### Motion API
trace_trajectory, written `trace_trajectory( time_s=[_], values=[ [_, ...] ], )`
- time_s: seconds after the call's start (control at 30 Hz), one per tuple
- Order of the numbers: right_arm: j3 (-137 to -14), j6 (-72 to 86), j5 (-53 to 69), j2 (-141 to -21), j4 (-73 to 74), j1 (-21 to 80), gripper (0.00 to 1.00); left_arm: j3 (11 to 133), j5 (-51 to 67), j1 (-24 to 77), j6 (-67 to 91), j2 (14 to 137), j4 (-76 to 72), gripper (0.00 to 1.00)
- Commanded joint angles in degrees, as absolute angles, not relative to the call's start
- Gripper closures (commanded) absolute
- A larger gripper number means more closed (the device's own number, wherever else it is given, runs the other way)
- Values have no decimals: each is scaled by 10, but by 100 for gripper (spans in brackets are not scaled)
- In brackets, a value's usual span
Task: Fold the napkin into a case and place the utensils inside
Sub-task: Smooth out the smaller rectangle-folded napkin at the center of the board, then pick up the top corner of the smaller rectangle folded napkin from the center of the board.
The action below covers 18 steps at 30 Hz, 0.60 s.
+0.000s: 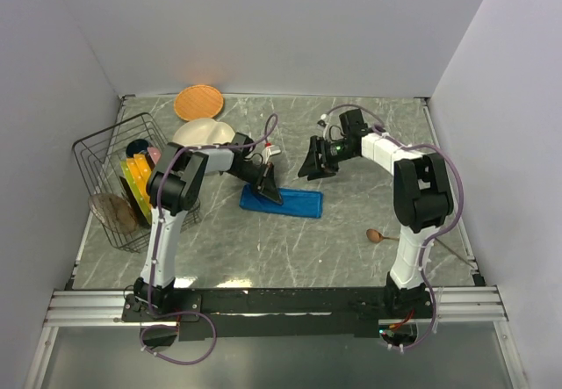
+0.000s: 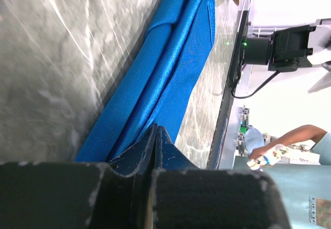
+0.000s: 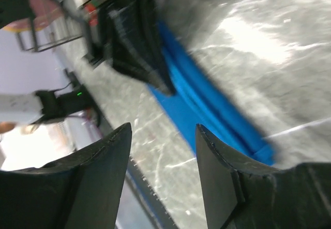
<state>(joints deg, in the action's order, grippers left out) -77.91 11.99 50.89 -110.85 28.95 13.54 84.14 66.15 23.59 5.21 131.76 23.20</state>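
Note:
The blue napkin (image 1: 281, 202) lies mid-table as a narrow, layered case. It also shows in the left wrist view (image 2: 160, 79) and in the right wrist view (image 3: 207, 110). My left gripper (image 1: 270, 187) is shut, its tips (image 2: 156, 128) down at the case's middle; no cloth shows between the jaws. My right gripper (image 1: 314, 165) is open and empty, hovering behind the case's right end; in its own view (image 3: 163, 131) it looks at the case. A brown wooden spoon (image 1: 376, 236) lies on the table to the right, apart from the case.
A black wire basket (image 1: 114, 178) with colourful plates stands at the left. An orange plate (image 1: 198, 102) and a white divided plate (image 1: 202, 133) lie at the back left. White walls close in the grey marble table (image 1: 263, 257).

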Motion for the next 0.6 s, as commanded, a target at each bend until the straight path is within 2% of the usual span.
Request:
trace_trajectory(
  time_s=[0.0,0.2,0.43,0.53,0.57],
  values=[
    [-786,112,443,-1139,258,142,39,811,600,243,33,1302,221,95],
    [-769,95,447,-1175,256,151,40,794,601,246,36,1282,215,95],
    [-726,71,469,-1151,266,177,49,723,595,259,65,1228,179,96],
    [-723,59,475,-1132,279,174,49,693,586,261,69,1193,157,95],
    [-731,55,481,-1127,286,172,47,687,588,261,69,1174,153,92]
  ],
)
